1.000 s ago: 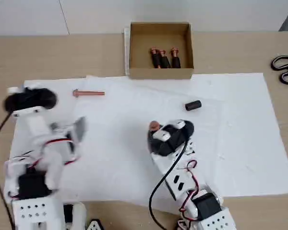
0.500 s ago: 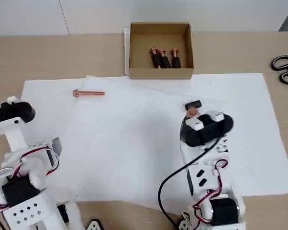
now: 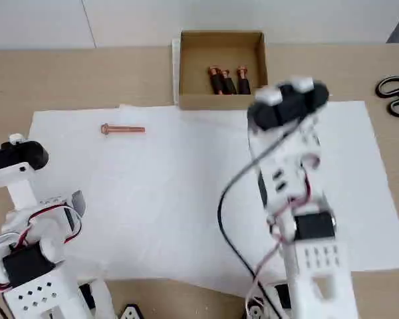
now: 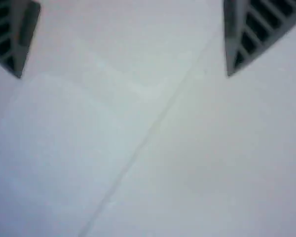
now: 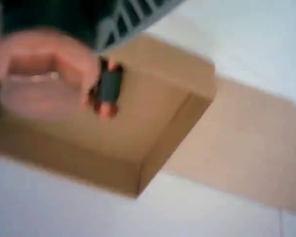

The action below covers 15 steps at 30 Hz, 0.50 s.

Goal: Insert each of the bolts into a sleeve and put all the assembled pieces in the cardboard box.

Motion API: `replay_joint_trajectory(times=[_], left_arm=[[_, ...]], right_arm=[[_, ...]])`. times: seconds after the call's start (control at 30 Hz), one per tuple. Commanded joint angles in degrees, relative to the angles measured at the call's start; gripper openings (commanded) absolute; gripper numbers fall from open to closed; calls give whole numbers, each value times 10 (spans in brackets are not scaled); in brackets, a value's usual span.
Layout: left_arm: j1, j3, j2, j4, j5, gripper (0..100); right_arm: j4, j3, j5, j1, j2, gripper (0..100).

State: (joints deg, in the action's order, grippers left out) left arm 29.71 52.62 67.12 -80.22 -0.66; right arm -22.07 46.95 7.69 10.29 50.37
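Up to box (image 3: 221,101) goes my right gripper (image 3: 287,105), clenched on sleeved bolt (image 5: 39,64) | three pieces (image 3: 227,80) boxed | loose bolt (image 3: 122,129) pending | left gripper (image 4: 128,29) released

The right hand (image 3: 287,106) has gone from the middle of the paper (image 3: 173,199) up to the cardboard box (image 3: 221,101). The sleeve (image 5: 109,85) has left the paper and now sits on the bolt (image 5: 34,69) in that hand. The left arm (image 3: 16,159) pulled back.

A wooden table (image 3: 66,73) carries a white paper sheet (image 3: 173,199) across its middle, a cardboard box (image 3: 213,102) near its far edge, and scissors (image 3: 392,96) at its right edge.
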Motion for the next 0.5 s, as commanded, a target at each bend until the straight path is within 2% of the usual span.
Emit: replay_joint_trajectory(times=[0.0, 0.37, 0.47], left_arm=[[2, -18, 4, -1, -2, 250], [2, -17, 4, -1, -2, 250], [3, -17, 4, -1, -2, 250]], right_arm=[[83, -112, 5, -2, -124, 3], [209, -352, 6, -13, -485, 3], [214, -432, 6, -29, -583, 3]])
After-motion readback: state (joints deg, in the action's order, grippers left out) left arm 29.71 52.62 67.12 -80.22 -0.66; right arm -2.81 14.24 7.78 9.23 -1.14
